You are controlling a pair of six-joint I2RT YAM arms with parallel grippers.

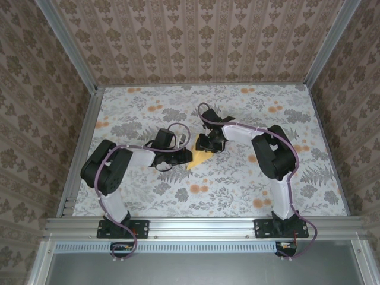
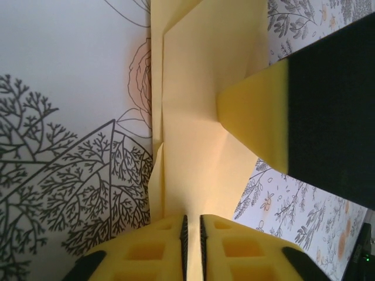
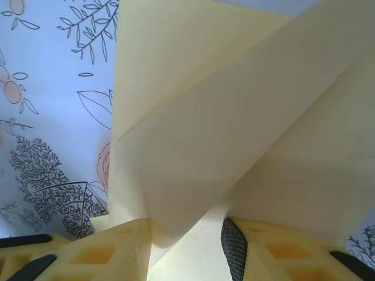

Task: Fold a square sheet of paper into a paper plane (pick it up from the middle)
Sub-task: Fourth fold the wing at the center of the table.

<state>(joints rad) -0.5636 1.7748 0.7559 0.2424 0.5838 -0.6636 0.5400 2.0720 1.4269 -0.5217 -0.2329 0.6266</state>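
Note:
The square sheet of paper (image 1: 199, 159), yellow-orange and creased into overlapping folds, lies on the floral cloth between my two grippers. My left gripper (image 1: 185, 155) reaches it from the left. In the left wrist view its pads (image 2: 191, 219) stand a narrow slit apart over the paper (image 2: 199, 88). My right gripper (image 1: 205, 146) comes in from the right and is partly closed. Seen from the right wrist, a raised folded flap of the paper (image 3: 205, 134) hangs between that gripper's jaws (image 3: 187, 225) and touches the left finger. One of its fingers (image 2: 252, 117) rests on the sheet.
The grey floral cloth (image 1: 237, 178) covers the table. Aluminium rails (image 1: 202, 224) frame it at the front and sides, and wallpapered walls (image 1: 196, 41) close it in. Both forearms lie low over the middle of the cloth.

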